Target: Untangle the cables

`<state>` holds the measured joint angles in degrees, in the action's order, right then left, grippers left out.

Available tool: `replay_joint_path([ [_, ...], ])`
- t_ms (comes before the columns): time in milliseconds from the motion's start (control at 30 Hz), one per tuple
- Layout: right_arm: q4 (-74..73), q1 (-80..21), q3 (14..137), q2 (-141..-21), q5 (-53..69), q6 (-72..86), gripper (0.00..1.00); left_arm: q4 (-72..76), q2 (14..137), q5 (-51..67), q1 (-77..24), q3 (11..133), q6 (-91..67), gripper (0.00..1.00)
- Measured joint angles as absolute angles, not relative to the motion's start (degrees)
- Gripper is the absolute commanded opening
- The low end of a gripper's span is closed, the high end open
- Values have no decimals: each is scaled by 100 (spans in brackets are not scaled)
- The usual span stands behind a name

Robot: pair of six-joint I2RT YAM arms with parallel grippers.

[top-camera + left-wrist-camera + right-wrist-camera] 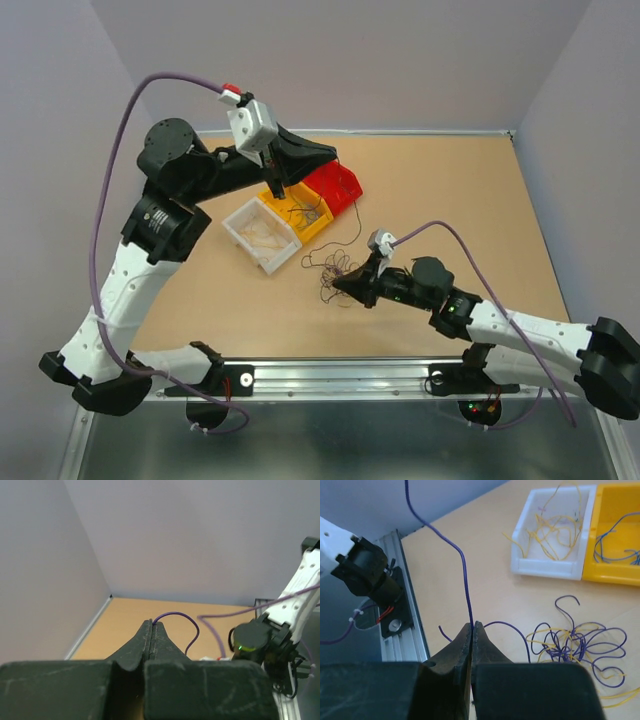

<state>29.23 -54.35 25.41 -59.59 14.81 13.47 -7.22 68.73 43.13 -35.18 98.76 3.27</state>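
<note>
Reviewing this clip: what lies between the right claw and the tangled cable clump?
Bare tabletop, crossed only by one purple strand arcing from the right claw toward the clump; the right wrist view shows it.

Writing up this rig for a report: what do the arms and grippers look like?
The left arm and right arm have white links, black joints and thick lavender cables. The left gripper and right gripper each have two black tapered fingers.
</note>
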Motion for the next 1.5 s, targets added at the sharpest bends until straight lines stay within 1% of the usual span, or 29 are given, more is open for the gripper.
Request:
replay_joint_path([
  [167, 2906, -5435, 2532, -5221, 1293, 1347, 1, -311, 6967, 4198, -3520, 8576, 821, 0],
  [200, 2895, -5435, 2532, -5050, 1151, 1350, 1, -274, 7067, 4281, -3518, 8294, 947, 4],
  [233, 2899, -5435, 2532, -4939, 1066, 1350, 1, -250, 7220, 4390, -3514, 7988, 1105, 5],
  [367, 2735, -5435, 2532, -4451, 126, 1400, 0, -51, 7806, 5024, -3518, 6882, 1503, 6],
  [500, 2563, -5435, 2386, -4119, -620, 1500, 1, 244, 8064, 5487, -3516, 6274, 1553, 8],
  [700, 2355, -5435, 2228, -3905, -1168, 1531, 0, 746, 8285, 6193, -3518, 6187, 1562, 17],
  [767, 2327, -5435, 2228, -3968, -1247, 1538, 1, 803, 8302, 6313, -3518, 6187, 1564, 22],
  [800, 2316, -5435, 2228, -4016, -1269, 1542, 1, 814, 8302, 6355, -3516, 6187, 1568, 28],
  [833, 2300, -5435, 2228, -4086, -1284, 1542, 1, 834, 8302, 6425, -3516, 6187, 1586, 32],
  [867, 2290, -5435, 2228, -4171, -1302, 1544, 0, 851, 8302, 6469, -3518, 6187, 1603, 41],
  [967, 2224, -5435, 2228, -4377, -1313, 1546, 1, 880, 8300, 6593, -3518, 6187, 1647, 54],
  [1000, 2217, -5435, 2228, -4412, -1313, 1551, 1, 884, 8298, 6622, -3518, 6187, 1664, 60],
  [1067, 2196, -5435, 2228, -4453, -1310, 1570, 1, 906, 8296, 6659, -3520, 6184, 1715, 67],
  [1167, 2191, -5435, 2228, -4456, -1308, 1590, 1, 923, 8270, 6685, -3529, 6156, 1791, 73],
  [1233, 2189, -5435, 2228, -4458, -1306, 1592, 1, 926, 8237, 6681, -3562, 6119, 1848, 75],
  [1500, 2189, -5435, 2231, -4528, -1234, 1610, 1, 921, 8149, 6436, -3850, 6034, 2152, 76],
])
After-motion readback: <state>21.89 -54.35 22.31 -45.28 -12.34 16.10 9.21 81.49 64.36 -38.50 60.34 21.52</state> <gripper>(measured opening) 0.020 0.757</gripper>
